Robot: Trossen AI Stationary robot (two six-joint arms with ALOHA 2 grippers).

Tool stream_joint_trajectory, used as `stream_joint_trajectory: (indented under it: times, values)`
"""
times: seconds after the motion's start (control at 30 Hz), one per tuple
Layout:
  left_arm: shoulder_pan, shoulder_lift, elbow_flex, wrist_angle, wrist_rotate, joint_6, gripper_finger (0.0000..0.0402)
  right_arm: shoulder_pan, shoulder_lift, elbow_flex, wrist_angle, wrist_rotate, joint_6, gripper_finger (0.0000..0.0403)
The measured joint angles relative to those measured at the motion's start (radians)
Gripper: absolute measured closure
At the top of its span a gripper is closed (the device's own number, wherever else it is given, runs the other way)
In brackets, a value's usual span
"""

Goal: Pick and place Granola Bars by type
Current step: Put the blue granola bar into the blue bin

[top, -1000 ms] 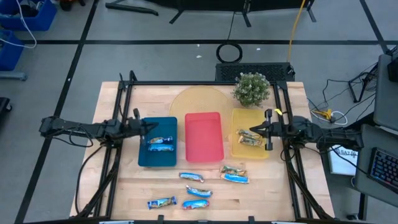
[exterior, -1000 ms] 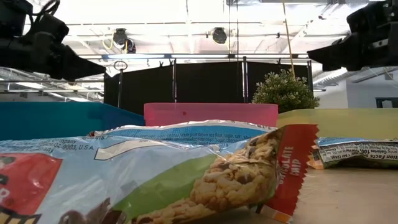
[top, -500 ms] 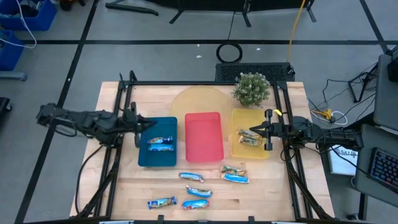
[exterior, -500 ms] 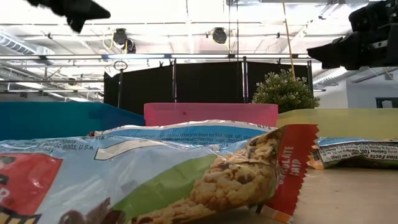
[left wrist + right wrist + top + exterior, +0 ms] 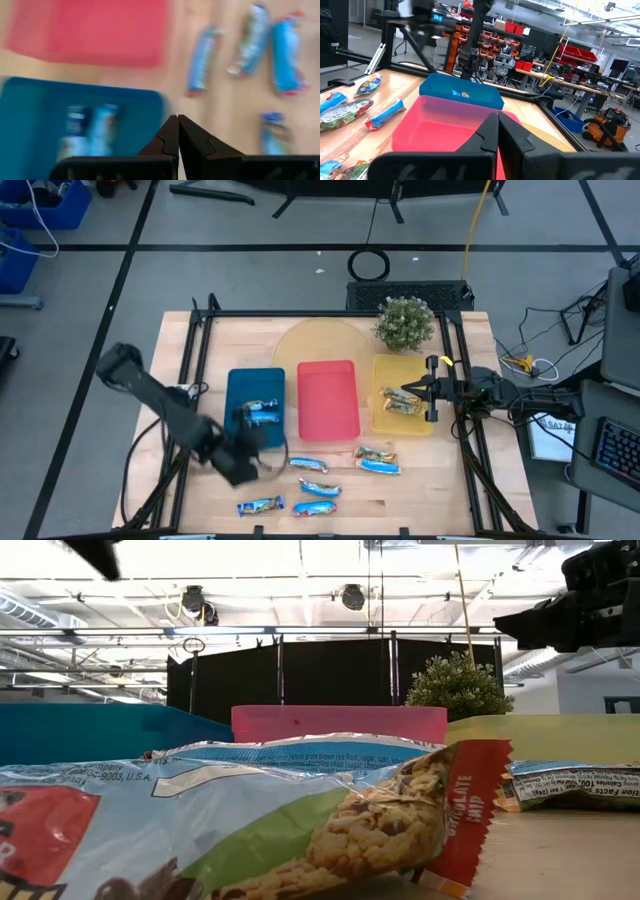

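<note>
Your left claw (image 5: 262, 464) is pinched shut, empty, at the blue tray's (image 5: 254, 385) near corner — loose Granola Bars (image 5: 312, 466) lie just beside it on the table (image 5: 420, 480). Your right claw (image 5: 390, 393) — shut too — hangs over the yellow tray (image 5: 392, 365).

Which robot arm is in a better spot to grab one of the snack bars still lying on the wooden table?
Left, probably. The left gripper, fingers shut and empty, hangs by the blue plastic tray's near corner, beside the loose shiny-wrapped granola bars. The right gripper, also shut, waits over the yellow tray, farther from them.

Red tray (image 5: 327, 398) bare; plant (image 5: 405, 321) flanks yellow tray (image 5: 385, 423).
</note>
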Motion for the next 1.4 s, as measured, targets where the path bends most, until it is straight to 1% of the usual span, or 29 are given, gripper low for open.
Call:
stream_joint_trajectory:
  times: [0.1,0.17,0.2,0.37,0.47,0.57,0.67,0.77,0.87,0.97,1.2,1.3,1.4]
  values:
    - [-0.050,0.107,0.046,0.010,0.092,-0.141,0.0374,0.000,0.000,0.000,-0.001,0.000,0.002,0.0403]
    - [-0.066,0.172,0.075,0.014,0.170,-0.222,0.0351,0.000,0.000,0.000,-0.001,0.000,0.004,0.0403]
    - [-0.073,0.199,0.088,0.021,0.190,-0.241,0.0337,0.000,0.000,0.000,-0.001,0.000,0.008,0.0403]
    - [-0.113,0.307,0.116,0.120,0.219,-0.229,0.0246,0.000,0.000,0.000,0.001,0.000,0.012,0.0403]
    - [-0.119,0.351,0.117,0.174,0.278,-0.222,0.0191,0.000,0.000,-0.001,0.002,0.000,0.011,0.0403]
    - [-0.124,0.384,0.117,0.212,0.339,-0.220,0.0143,0.000,0.000,-0.001,0.002,0.000,-0.002,0.0403]
    - [-0.125,0.416,0.116,0.236,0.364,-0.218,0.0106,0.000,0.000,-0.001,0.007,0.001,-0.026,0.0403]
    - [-0.116,0.451,0.116,0.257,0.410,-0.223,0.0083,0.000,0.000,-0.001,0.018,0.002,-0.038,0.0403]
    - [-0.107,0.490,0.116,0.246,0.421,-0.221,0.0072,0.000,0.000,-0.001,0.017,0.002,-0.048,0.0403]
    - [-0.097,0.516,0.116,0.236,0.417,-0.213,0.0069,0.000,0.000,-0.001,0.017,0.002,-0.049,0.0403]
    - [-0.087,0.523,0.119,0.230,0.421,-0.150,0.0069,0.000,0.000,-0.001,0.017,0.003,-0.049,0.0403]
    - [-0.086,0.524,0.118,0.227,0.416,-0.134,0.0083,0.000,0.000,-0.001,0.017,0.003,-0.049,0.0403]
    - [-0.078,0.524,0.117,0.226,0.410,-0.127,0.0120,0.000,0.001,-0.001,0.017,0.003,-0.049,0.0403]
